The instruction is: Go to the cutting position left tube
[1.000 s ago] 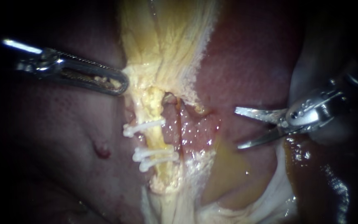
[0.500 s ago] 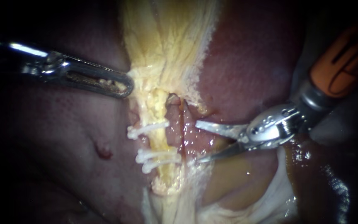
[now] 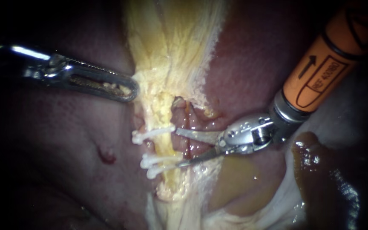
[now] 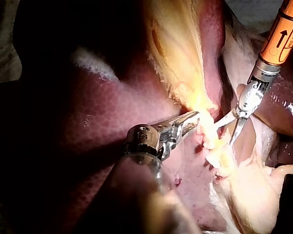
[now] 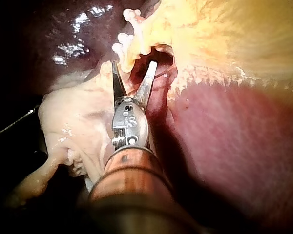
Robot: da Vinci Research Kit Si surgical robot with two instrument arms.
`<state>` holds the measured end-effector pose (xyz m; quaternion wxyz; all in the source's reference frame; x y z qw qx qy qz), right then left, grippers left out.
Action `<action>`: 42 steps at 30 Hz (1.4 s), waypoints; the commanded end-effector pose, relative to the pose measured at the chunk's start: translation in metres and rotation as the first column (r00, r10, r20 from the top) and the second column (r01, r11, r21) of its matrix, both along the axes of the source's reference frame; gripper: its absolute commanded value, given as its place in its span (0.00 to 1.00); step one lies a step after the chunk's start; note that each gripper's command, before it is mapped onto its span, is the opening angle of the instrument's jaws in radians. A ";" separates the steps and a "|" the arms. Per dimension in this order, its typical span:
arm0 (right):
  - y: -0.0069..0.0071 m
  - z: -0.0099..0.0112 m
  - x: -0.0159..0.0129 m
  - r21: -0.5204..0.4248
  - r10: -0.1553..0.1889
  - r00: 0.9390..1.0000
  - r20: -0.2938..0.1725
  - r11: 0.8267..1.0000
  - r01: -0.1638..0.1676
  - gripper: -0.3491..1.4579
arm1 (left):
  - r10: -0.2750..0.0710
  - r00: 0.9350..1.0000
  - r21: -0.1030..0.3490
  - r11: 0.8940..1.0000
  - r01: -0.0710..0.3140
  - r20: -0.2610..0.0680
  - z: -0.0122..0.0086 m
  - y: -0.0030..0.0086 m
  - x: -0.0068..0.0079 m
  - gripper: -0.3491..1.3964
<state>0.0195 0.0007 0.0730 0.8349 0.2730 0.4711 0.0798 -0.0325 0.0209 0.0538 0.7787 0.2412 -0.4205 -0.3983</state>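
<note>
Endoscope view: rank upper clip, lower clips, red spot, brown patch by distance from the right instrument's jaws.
From the right instrument:
1. upper clip and lower clips: at the blade tips, too close to call.
2. brown patch: just below the jaws.
3. red spot: beyond the clips, far left.

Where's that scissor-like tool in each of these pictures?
Endoscope: right instrument comes in from upper right, blades open at the clips.
Left wrist: right instrument just ahead of the left instrument, blades open.
Right wrist: right instrument is its own, blades open toward the clips.
Shared landmark: the white clips.
</note>
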 end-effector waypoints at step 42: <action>-0.0012 -0.0005 0.0084 0.159 -0.054 0.979 -0.197 0.983 0.086 0.98 | -0.001 1.000 0.001 1.000 0.001 0.000 0.0003 0.0002 -0.0010 0.00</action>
